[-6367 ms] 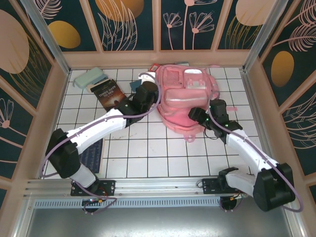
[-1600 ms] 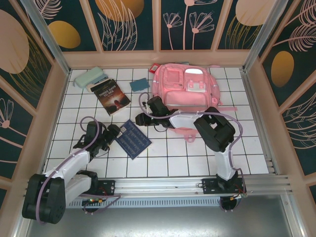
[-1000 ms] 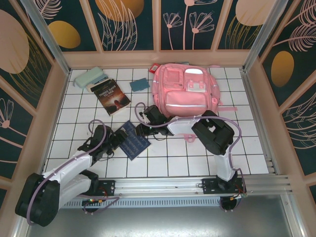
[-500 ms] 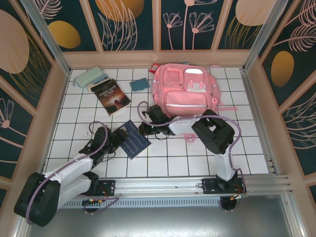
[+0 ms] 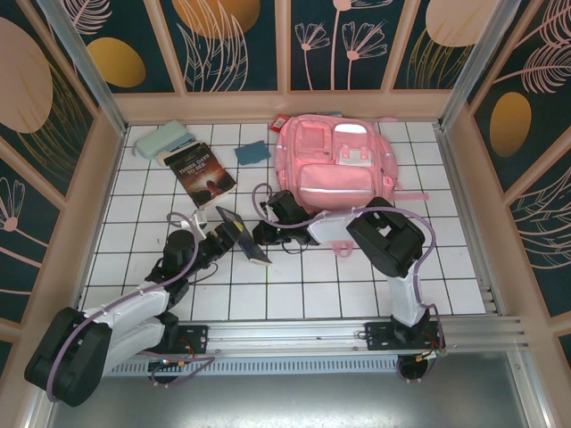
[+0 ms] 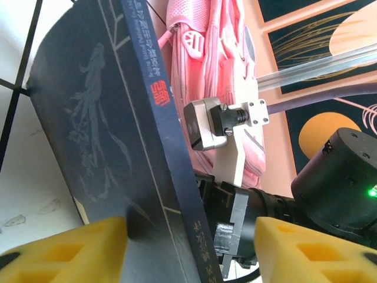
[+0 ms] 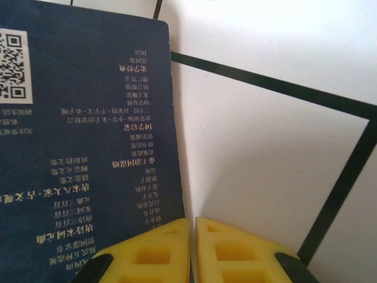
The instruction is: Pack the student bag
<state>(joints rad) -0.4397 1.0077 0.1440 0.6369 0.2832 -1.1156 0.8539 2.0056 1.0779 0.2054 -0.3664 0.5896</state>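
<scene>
The student bag (image 5: 330, 174), a big pink backpack, lies flat at the back of the tiled floor; it also shows past the book (image 6: 212, 59). A dark blue book (image 5: 243, 234) stands tilted up on one edge between my two grippers. My left gripper (image 5: 217, 239) is open around it (image 6: 188, 250): the left pad (image 6: 65, 247) touches the cover (image 6: 100, 147), while the right pad (image 6: 312, 247) stands well off the spine. My right gripper (image 5: 268, 234) is shut, its tips (image 7: 192, 236) at the edge of the book's back cover (image 7: 76, 130).
A second book with a dark picture cover (image 5: 200, 174) lies at the back left, next to a pale green case (image 5: 163, 141) and a small blue item (image 5: 252, 152). A pink strap loop (image 5: 343, 248) trails from the bag. Walls enclose the floor.
The blue book has gone from lying flat to standing tilted on its edge. My left gripper has moved in around it and its jaws have widened. The right gripper has shut at the far edge.
</scene>
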